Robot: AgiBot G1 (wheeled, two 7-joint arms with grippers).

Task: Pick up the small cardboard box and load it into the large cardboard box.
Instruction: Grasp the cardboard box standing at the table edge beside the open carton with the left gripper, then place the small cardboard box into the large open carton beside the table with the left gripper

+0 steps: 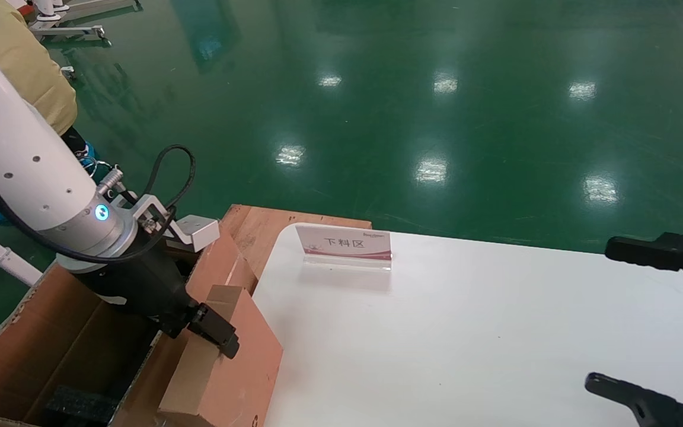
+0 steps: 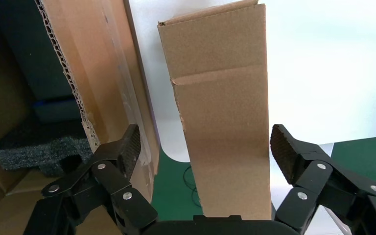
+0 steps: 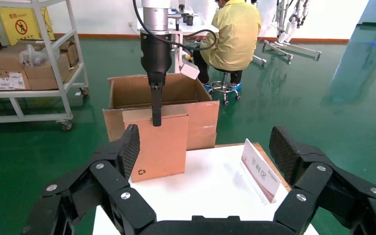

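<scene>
The small cardboard box [image 1: 232,370] stands on its edge at the white table's left edge, leaning by the large cardboard box [image 1: 51,338]. It shows in the right wrist view [image 3: 161,147] with its recycling mark low on the face. My left gripper [image 1: 210,327] is over its top, open, with the narrow tan side [image 2: 220,122] between the fingers [image 2: 129,147] and a gap on each side. The large cardboard box [image 3: 147,90] is open, with black foam [image 1: 74,406] inside. My right gripper [image 1: 620,320] is open and empty at the table's right.
The white table [image 1: 466,332] carries a small sign stand [image 1: 344,243] near its far edge. A wooden pallet [image 1: 270,225] lies behind the table's corner. A person in yellow [image 3: 230,34] sits beyond the large box, and a shelf cart [image 3: 29,58] stands farther off.
</scene>
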